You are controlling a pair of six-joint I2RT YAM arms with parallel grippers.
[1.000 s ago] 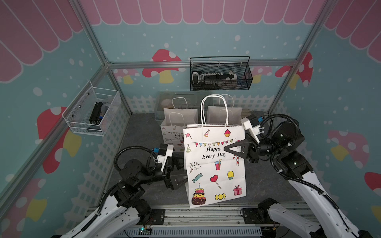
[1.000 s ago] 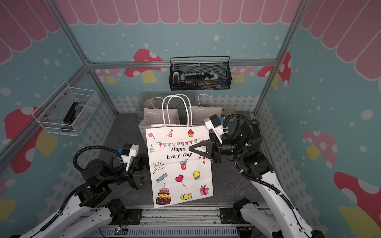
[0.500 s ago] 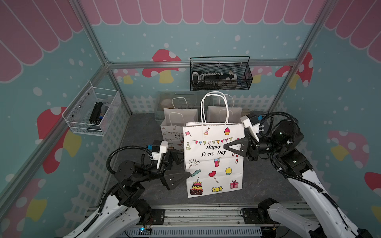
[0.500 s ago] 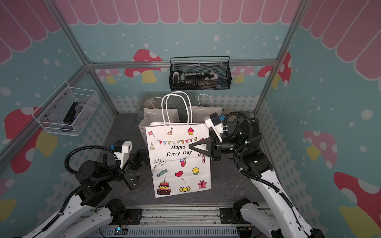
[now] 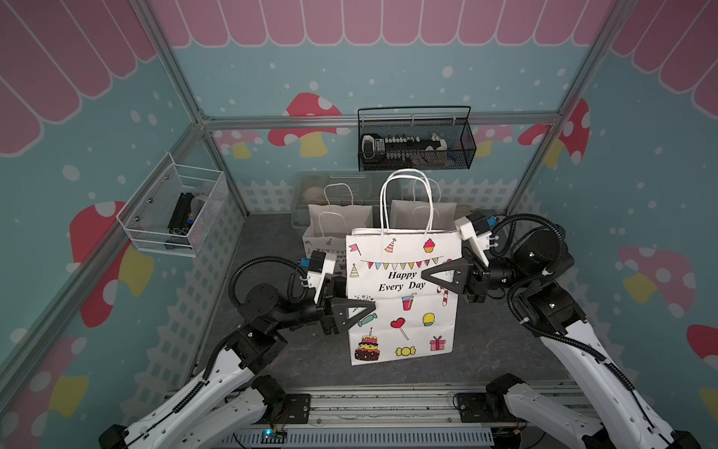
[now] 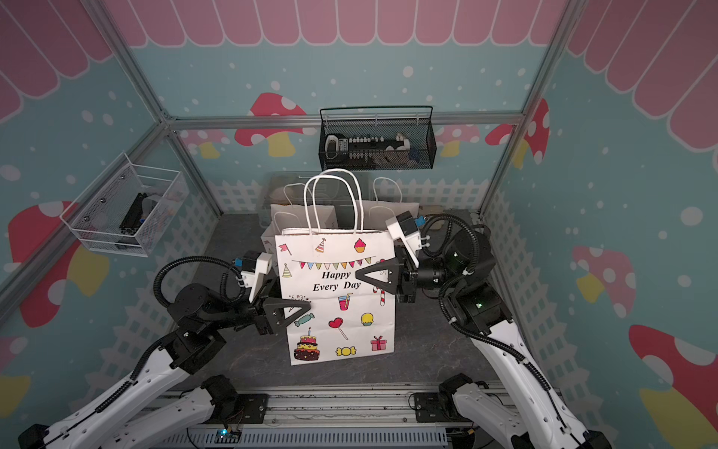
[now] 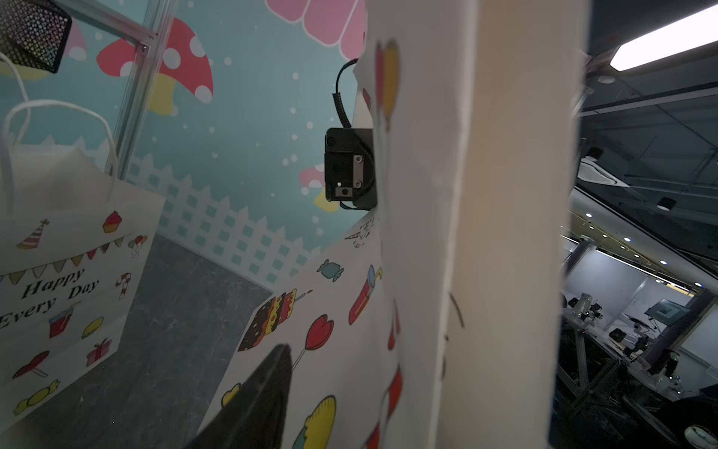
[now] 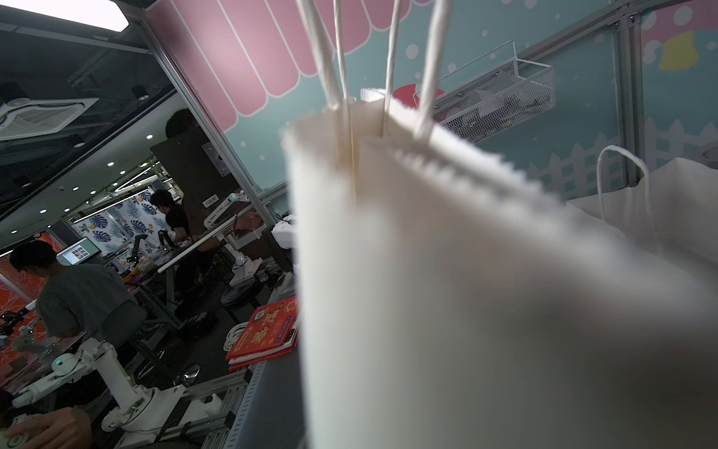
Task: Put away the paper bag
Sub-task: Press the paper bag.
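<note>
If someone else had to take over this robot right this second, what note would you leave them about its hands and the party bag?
Right gripper: shut on the right edge of the paper bag, near its top.
Left gripper: at the bag's left edge, lower down; whether it grips, I cannot tell.
Bag: upright, in front of the other bags at the back.
Done: bag gripped. Left: putting it away.

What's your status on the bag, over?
Right gripper shut on paper bag edge. Left gripper at opposite edge, grip unclear. Bag upright. Spare bags behind.
</note>
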